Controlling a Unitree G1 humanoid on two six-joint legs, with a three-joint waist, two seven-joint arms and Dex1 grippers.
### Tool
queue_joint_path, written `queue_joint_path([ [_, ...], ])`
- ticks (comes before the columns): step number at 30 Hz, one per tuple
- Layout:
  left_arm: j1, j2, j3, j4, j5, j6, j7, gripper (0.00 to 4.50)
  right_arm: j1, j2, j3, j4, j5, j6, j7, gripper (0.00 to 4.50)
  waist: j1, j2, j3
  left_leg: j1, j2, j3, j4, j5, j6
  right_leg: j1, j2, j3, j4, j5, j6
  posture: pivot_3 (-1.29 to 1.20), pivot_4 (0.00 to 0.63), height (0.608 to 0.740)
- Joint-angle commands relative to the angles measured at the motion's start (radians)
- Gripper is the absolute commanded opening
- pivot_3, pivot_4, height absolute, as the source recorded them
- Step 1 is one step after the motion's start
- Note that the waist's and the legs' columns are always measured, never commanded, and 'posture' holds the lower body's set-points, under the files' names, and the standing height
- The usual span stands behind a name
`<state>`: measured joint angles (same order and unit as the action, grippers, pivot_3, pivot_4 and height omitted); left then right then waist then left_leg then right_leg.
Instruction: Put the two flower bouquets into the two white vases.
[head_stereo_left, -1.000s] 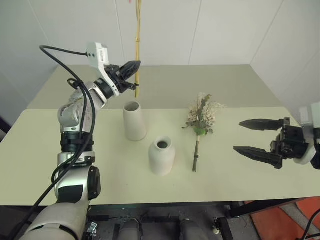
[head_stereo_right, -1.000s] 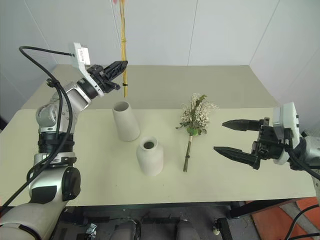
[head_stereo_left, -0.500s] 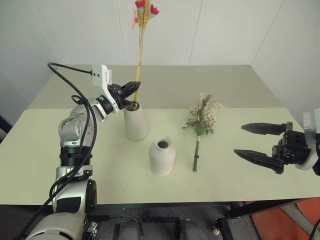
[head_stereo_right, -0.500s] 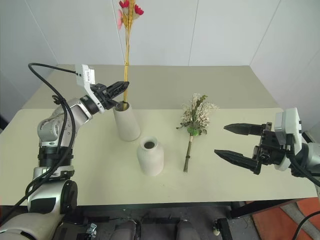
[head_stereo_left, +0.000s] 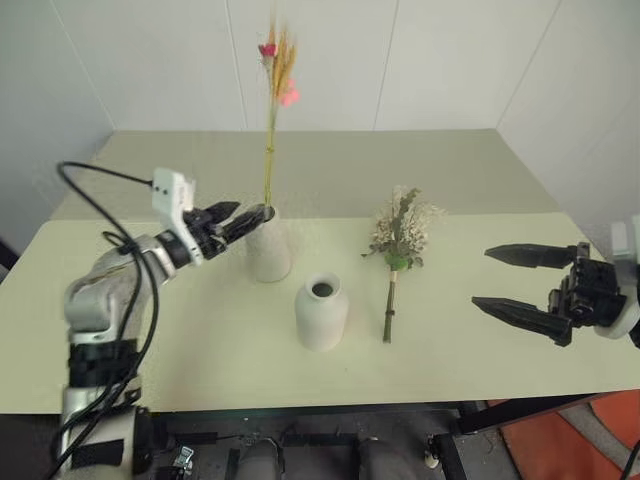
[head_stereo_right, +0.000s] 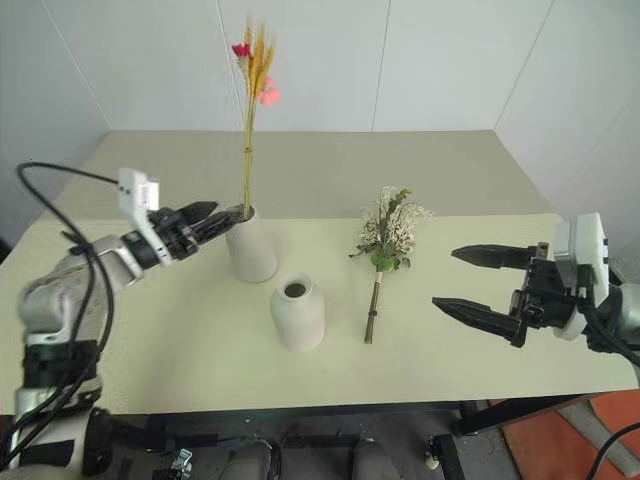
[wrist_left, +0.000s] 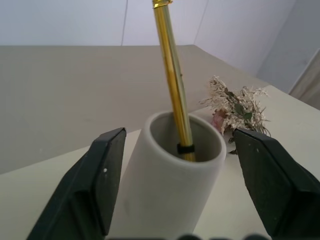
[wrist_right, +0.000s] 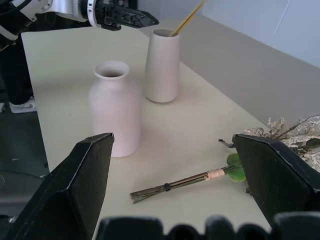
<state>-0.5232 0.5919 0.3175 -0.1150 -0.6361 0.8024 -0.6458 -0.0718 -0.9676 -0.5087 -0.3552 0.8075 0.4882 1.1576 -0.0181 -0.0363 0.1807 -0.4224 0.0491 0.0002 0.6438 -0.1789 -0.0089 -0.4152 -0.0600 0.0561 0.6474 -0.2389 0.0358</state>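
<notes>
- Pale beige matte table (head_stereo_left: 150, 330) holds both vases and one bouquet; nothing else on it.
- Left gripper (head_stereo_left: 232, 220), black two-finger: fingers spread, level, tips just beside the tall vase's rim, gripping nothing. A second ago it was clamped on the yellow stems well above the vase; half a second ago it was lowering them into the mouth; now let go but still at the vase's rim.
- Right gripper (head_stereo_left: 528, 283), black two-finger: fingers spread wide, empty, hovering over the table's right edge, well apart from the bouquet. Same pose as a second ago.
- Thin bunch of long yellow wheat-like stalks with small red-pink blooms (head_stereo_left: 270, 130): now standing in the tall vase, free of the gripper, leaning against the rim; left wrist view shows the stems (wrist_left: 172, 85) inside the mouth with a black tie at rim level.
- Taller tapered white matte ceramic vase (head_stereo_left: 268, 252): upright, same spot, behind and left of the squat one.
- Fuller bunch of cream dried sprigs, green leaves and pale pink roses (head_stereo_left: 402, 235): flat on the table, stems toward the robot, between squat vase and right gripper. Untouched.
- Squat rounded white bottle-shaped vase with narrow neck (head_stereo_left: 322, 312): upright, empty.
- Judgement: first bouquet done, half the task. Next likely right gripper takes the lying bunch by its stems; narrow neck may make insertion fiddly.
</notes>
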Motion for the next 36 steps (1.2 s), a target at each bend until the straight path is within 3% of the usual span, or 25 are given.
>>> queue_joint_path([
  [1,0.029,0.019,0.047,-0.095,-0.053,0.023,0.017,4.48,-0.027,-0.017,-0.012,-0.004,0.005,-0.009,0.008,4.5,0.007,0.0,0.0,0.0,0.0,0.0,0.0,0.0,0.0,0.001,0.0,0.0,0.0,0.0,0.001,0.0,0.15,0.74],
  [6,0.01,0.001,0.032,-0.086,-0.073,0.04,0.048,4.48,-0.058,-0.02,0.012,0.016,-0.001,-0.008,0.014,4.5,0.011,0.0,0.0,0.002,0.0,0.0,0.0,0.0,0.0,0.004,0.0,-0.001,-0.001,-0.001,0.001,0.0,0.15,0.74],
  [12,-0.18,0.0,-0.034,0.103,-0.079,0.053,-0.017,4.48,-0.074,-0.018,0.023,0.021,-0.003,-0.005,0.015,4.5,0.01,0.0,0.0,0.002,0.0,0.0,0.0,0.0,0.0,0.005,0.0,-0.002,-0.001,-0.001,0.001,0.0,0.15,0.74],
  [23,-0.56,0.028,-0.241,0.66,0.121,-0.101,-0.31,4.48,-0.046,-0.008,-0.012,-0.018,0.018,0.003,-0.005,4.5,0.002,0.0,0.0,0.002,0.0,0.0,0.0,0.0,0.0,0.004,0.0,-0.002,-0.003,-0.001,0.002,0.0,0.15,0.74],
  [36,-0.841,-0.111,-0.281,1.187,0.309,-0.347,-0.479,4.48,-0.007,0.013,-0.05,-0.076,0.053,0.01,-0.05,4.5,0.004,-0.001,0.0,-0.001,-0.001,0.0,0.0,0.0,0.0,0.002,0.0,-0.002,-0.003,-0.004,0.006,0.0,0.15,0.74],
])
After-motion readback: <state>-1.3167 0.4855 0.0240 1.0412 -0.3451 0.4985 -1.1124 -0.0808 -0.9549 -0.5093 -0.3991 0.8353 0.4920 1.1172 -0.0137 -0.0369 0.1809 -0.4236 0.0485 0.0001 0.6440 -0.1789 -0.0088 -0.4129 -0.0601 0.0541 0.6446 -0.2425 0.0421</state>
